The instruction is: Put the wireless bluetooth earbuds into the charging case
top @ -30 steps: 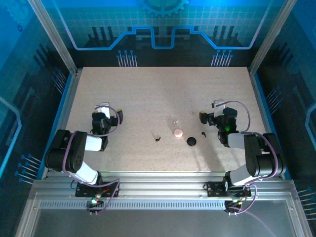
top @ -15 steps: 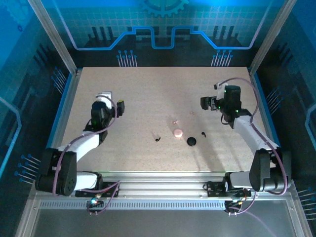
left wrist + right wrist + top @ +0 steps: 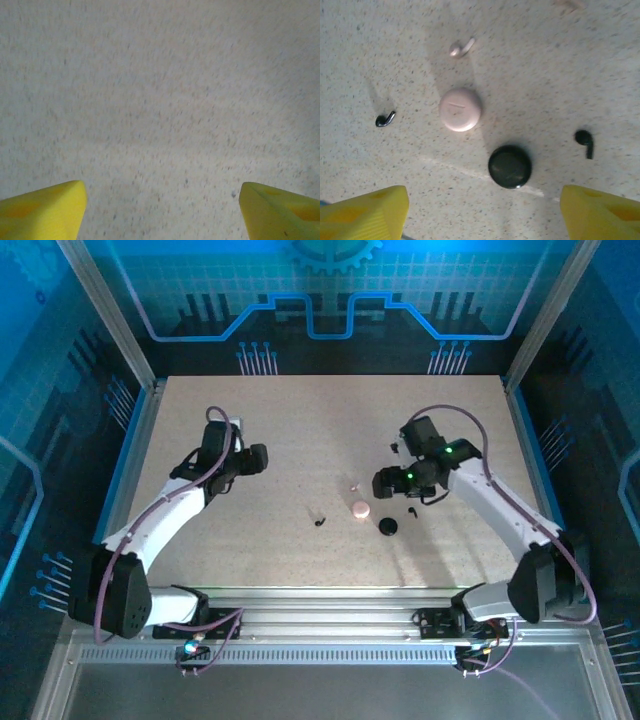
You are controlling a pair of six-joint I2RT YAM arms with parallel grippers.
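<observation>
Two yellow fingers (image 3: 365,212) frame the bottom corners of the right wrist view, spread wide with nothing between them, so the right gripper (image 3: 480,215) is open and empty. It hangs over the speckled table (image 3: 300,420) with its camera looking down at a slant. Just ahead of its fingertips lies the charging case (image 3: 509,166), a round black puck flat on the surface, touched by nothing. Near it on one side is a black earbud (image 3: 584,141), bulb and short stem lying apart from the case. On the case's far side, close but not touching, sits a pale pink round puck (image 3: 460,109), and past that lies the other black earbud (image 3: 385,119), well apart from the case. A small pink earbud (image 3: 461,48) rests farther out beyond the pink puck.

From above, the right gripper (image 3: 386,482) sits just behind the case (image 3: 388,526), with one black earbud (image 3: 412,511) beside the case and the other (image 3: 320,521) off to the left of the pink puck (image 3: 360,509).

Over on the left side the left gripper (image 3: 255,458) is stretched out above bare table, well away from all the pieces. Its wrist view shows the left gripper (image 3: 160,212) with yellow tips wide apart and only speckled surface between them
</observation>
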